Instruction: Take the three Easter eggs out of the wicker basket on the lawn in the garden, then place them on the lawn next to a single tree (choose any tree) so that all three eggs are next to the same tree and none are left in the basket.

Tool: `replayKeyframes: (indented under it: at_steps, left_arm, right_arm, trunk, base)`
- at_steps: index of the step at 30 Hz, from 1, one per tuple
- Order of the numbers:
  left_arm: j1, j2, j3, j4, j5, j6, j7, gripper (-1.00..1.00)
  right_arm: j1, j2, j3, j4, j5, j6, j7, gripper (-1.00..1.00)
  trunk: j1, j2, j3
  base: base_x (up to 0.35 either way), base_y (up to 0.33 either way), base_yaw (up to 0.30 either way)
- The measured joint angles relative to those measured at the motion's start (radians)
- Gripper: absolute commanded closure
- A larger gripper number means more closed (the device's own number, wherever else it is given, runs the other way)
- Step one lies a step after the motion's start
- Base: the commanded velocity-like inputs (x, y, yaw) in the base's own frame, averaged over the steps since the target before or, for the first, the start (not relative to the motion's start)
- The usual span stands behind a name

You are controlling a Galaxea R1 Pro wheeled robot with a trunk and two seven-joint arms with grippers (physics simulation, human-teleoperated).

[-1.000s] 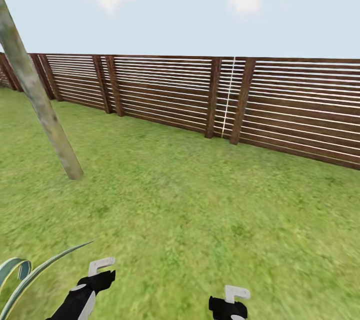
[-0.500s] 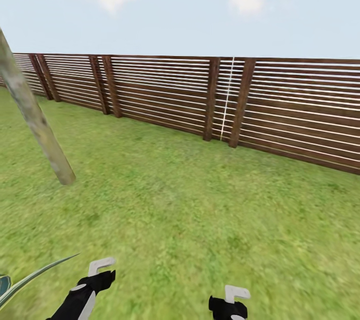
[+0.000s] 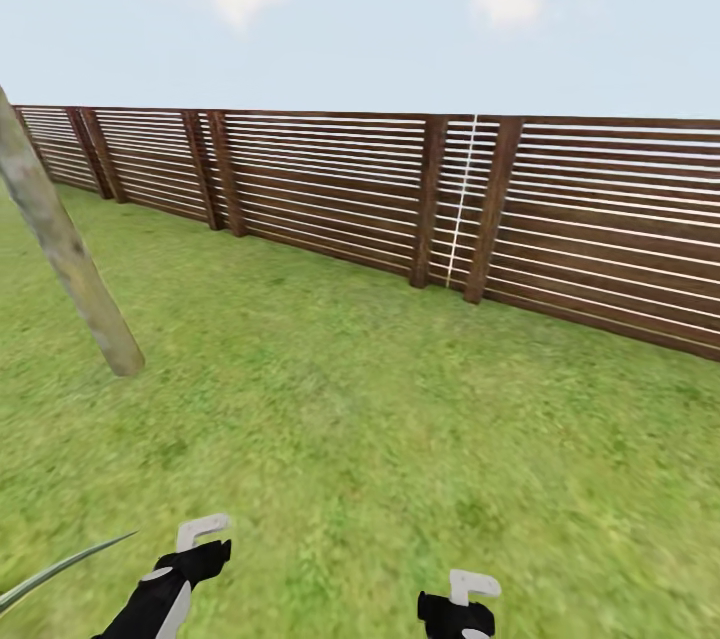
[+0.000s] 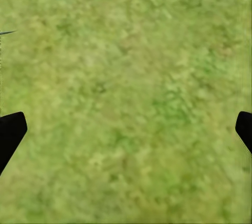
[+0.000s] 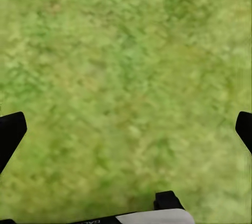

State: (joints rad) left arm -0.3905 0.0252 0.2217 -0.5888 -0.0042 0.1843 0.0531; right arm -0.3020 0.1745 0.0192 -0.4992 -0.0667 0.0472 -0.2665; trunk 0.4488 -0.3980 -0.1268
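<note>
Green mottled lawn spans garden, blue sky above. Left gripper spread wide, nothing held, grass between fingertips. Right gripper likewise wide apart, nothing held. Both arms low at near edge. Pale tree trunk leans at left. Dark slatted fence runs along far side.

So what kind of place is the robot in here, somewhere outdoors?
It looks like a fenced garden or backyard. Green lawn covers the ground, a dark brown slatted wooden fence runs across the back, and a pale bare tree trunk leans up from the grass under open, lightly clouded sky.
</note>
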Motion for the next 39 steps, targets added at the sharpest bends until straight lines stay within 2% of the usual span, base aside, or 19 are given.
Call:
replayKeyframes:
  at_steps: [11,22,31,39]
  left_arm:
    - [0.000,0.000,-0.001,0.000,0.000,0.000,0.000,-1.00]
    - [0.000,0.001,-0.002,0.000,0.000,-0.001,0.002,-1.00]
    - [0.000,0.002,-0.001,-0.002,0.000,0.001,-0.002,-1.00]
    - [0.000,0.001,-0.001,-0.022,0.000,0.012,-0.001,-1.00]
  right_arm:
    - [0.000,0.000,0.000,0.000,0.001,0.000,0.000,-1.00]
    - [0.000,0.000,0.000,0.000,0.000,0.000,-0.001,-1.00]
    - [0.000,0.000,-0.001,0.000,0.000,0.000,0.000,-1.00]
    - [0.000,0.000,0.000,0.000,0.001,0.000,0.000,-1.00]
  trunk:
    - [0.000,0.000,0.000]
    - [0.000,0.000,0.000]
    - [0.000,0.000,0.000]
    - [0.000,0.000,0.000]
  base:
    - [0.304,-0.155,0.228]
    - [0.262,-0.209,0.015]
    - [0.051,-0.031,0.000]
    - [0.268,-0.036,0.000]
